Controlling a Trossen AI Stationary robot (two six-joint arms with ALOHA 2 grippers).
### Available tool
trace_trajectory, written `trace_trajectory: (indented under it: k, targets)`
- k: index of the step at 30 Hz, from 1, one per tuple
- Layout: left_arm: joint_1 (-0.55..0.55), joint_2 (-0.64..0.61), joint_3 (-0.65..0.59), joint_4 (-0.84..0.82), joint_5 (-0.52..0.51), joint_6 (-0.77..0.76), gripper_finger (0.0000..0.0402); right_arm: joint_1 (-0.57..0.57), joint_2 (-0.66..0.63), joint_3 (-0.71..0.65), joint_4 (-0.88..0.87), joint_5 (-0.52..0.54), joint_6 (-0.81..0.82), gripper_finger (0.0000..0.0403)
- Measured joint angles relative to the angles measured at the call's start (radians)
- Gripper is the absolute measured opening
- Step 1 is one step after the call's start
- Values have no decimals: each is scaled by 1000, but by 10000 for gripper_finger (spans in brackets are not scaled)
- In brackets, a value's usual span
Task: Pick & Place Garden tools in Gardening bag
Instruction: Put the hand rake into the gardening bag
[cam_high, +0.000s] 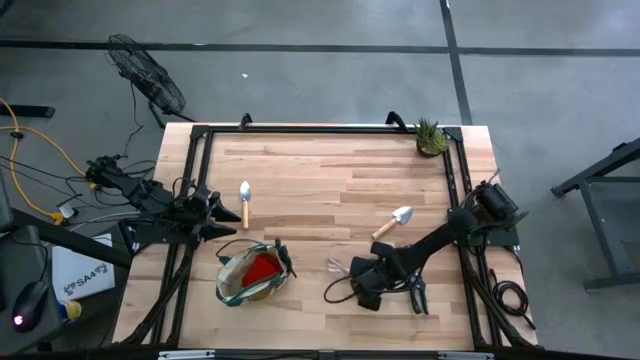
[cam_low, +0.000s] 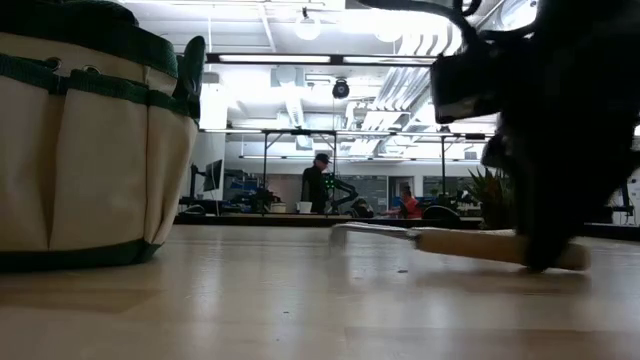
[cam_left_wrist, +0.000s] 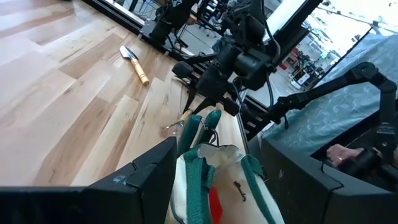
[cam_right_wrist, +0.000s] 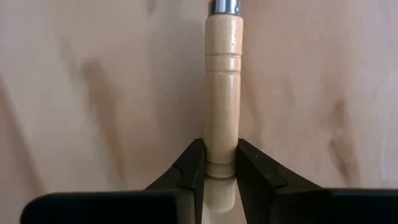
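The gardening bag (cam_high: 250, 278) stands at the table's near left, with a red cloth (cam_high: 262, 268) inside it. My left gripper (cam_high: 222, 214) waits open just left of and behind the bag. One trowel (cam_high: 245, 201) lies behind the bag, another (cam_high: 393, 222) right of centre. My right gripper (cam_high: 364, 282) is near the front, right of the bag, shut on the wooden handle of the claw rake (cam_low: 500, 246). The rake's metal tines (cam_high: 338, 266) point toward the bag. A green-handled pruner (cam_high: 417, 295) lies on the table right of this gripper. My right gripper pinches the rake's wooden handle near its free end (cam_right_wrist: 221, 149) between its two fingers, one on each side. The fingers point steeply down and lie across the handle. The rake sits about level and low; whether it is clear of the table I cannot tell.
A small potted plant (cam_high: 431, 138) stands at the far right corner. A black frame (cam_high: 320, 129) runs along the table's edges. People (cam_low: 318, 185) are in the room beyond the far edge. Bare wood lies across the table's middle and far half.
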Motion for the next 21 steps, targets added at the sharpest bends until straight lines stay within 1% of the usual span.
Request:
trace_trajectory:
  k: [3,11,16,21]
  targets:
    - [0,0,0,0,0,-32,229,-5,0,72,-107,-3,-73,55]
    - [0,0,16,1,2,-161,229,-9,-2,272,-430,86,-252,55]
    - [0,1,50,22,3,-258,229,-9,-4,415,-650,180,-383,55]
    - [0,49,79,163,9,-258,229,-14,-6,557,-827,304,-553,55]
